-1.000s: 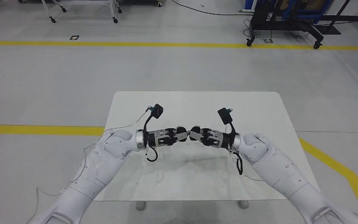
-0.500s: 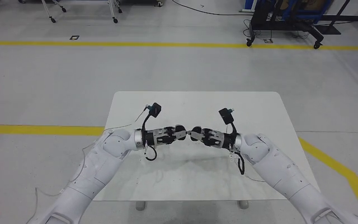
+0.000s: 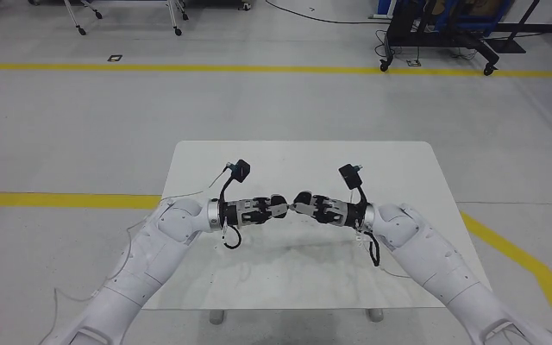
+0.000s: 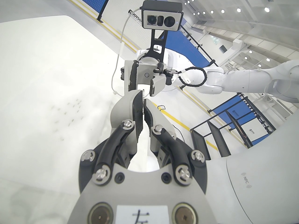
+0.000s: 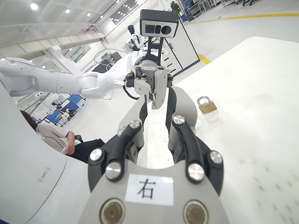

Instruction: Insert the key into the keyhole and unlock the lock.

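- The left gripper had its fingers clenched, the ribbed pads pressed almost together around a small silver key.
- The key stuck out a little past the left fingertips. In the left wrist view it showed as a thin sliver.
- The right gripper faced the left one head-on, with its fingers released and a wide gap between the pads.
- The tip of the left gripper, with the key, sat in that gap. I could not tell whether the right pads touched the key.
- From above, the two grippers met tip to tip over the middle of the white desk, the left gripper on one side and the right gripper on the other, both raised off the surface.
- The lock, a brass padlock with a silver shackle, lay on the desk beneath the left gripper. No fingers touched it, and it was apart from the key.
- In the left wrist view the right gripper hung just beyond the left fingertips, with its pads spread to either side of them.
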Tool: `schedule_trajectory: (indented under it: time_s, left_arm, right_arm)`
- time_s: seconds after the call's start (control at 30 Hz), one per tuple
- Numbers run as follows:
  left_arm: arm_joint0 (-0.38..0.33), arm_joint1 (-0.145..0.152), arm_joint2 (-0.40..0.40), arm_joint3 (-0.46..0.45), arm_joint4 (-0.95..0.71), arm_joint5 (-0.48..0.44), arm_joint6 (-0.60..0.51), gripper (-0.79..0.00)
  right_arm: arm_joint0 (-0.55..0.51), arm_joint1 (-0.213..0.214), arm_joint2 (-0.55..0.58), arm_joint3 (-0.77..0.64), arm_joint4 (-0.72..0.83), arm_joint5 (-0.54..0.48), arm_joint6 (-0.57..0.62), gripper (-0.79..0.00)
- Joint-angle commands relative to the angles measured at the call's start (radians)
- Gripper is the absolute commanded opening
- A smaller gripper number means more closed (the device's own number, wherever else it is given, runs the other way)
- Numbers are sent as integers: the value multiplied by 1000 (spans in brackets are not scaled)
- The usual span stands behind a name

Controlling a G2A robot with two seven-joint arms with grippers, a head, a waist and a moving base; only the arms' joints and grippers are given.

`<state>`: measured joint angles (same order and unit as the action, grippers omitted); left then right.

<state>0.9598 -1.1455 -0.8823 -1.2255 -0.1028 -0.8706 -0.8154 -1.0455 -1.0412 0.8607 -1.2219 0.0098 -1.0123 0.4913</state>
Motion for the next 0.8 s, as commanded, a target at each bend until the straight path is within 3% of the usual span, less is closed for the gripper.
schedule_trajectory:
  time_s: [0.0, 0.23, 0.3, 0.33, 0.6, 0.63, 0.67, 0.77]
  left_arm:
    - [-1, 0, 2, 1, 2, 2, -3, -785]
    - [-2, 0, 4, 1, 4, 5, -1, -785]
    - [-3, 1, 4, 1, 3, 4, -1, -785]
    - [-3, 1, 4, 1, 4, 5, -1, -785]
    - [-3, 2, 1, 0, 12, 7, 7, -785]
    - [-3, 2, 2, 0, 15, 10, 9, -511]
    - [-3, 2, 3, 0, 18, 16, 10, 0]
    - [-4, 3, -5, 1, 14, 19, 23, 0]
  right_arm:
    - [4, -2, -4, 3, 4, 0, 5, -616]
    - [13, -11, -20, 8, 23, 0, 30, -653]
    - [18, -13, -25, 15, 28, 0, 37, -711]
    - [20, -15, -27, 18, 31, 0, 40, -785]
    - [27, -19, -28, 24, 65, 0, 65, -785]
    - [26, -18, -26, 22, 72, 0, 69, -785]
    - [25, -18, -24, 21, 78, 0, 75, -785]
    - [22, -13, -9, 23, 90, 0, 90, -785]
